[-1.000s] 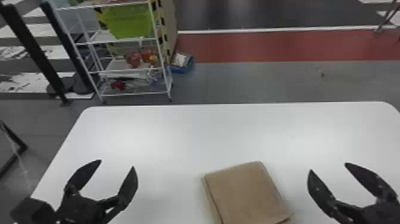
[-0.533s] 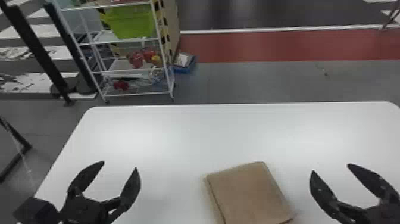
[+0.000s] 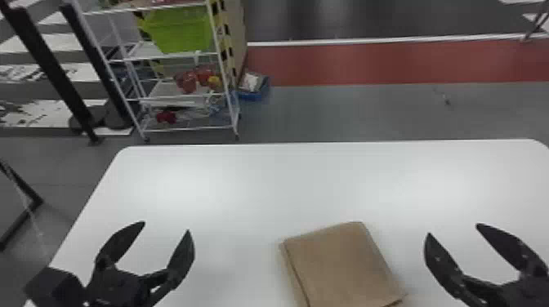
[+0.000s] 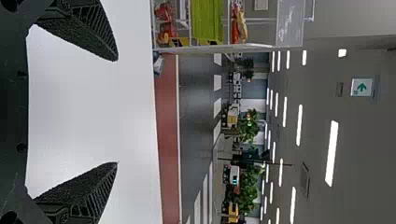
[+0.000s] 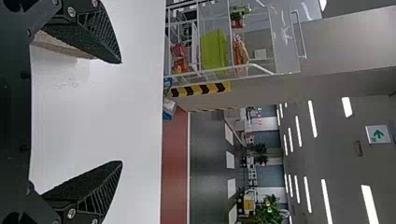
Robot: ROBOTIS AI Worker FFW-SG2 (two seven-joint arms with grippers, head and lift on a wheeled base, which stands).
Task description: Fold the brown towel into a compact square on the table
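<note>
Brown towel (image 3: 343, 265) folded on white table (image 3: 261, 183), near side; left gripper (image 3: 166, 227), right gripper (image 3: 454, 229) flanking, both wide apart. Fold looks done: best keep clear, edges undisturbed.

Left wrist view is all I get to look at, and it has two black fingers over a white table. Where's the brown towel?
Observer: In the head view, the brown towel lies on the table, to the right of your left fingers.
Operator: Are the other arm's fingers grabbing it?
Observer: No, the right fingers are spread open.
Operator: Is it all scrunched up?
Observer: No, it lies flat, with folded layers along its left edge.
</note>
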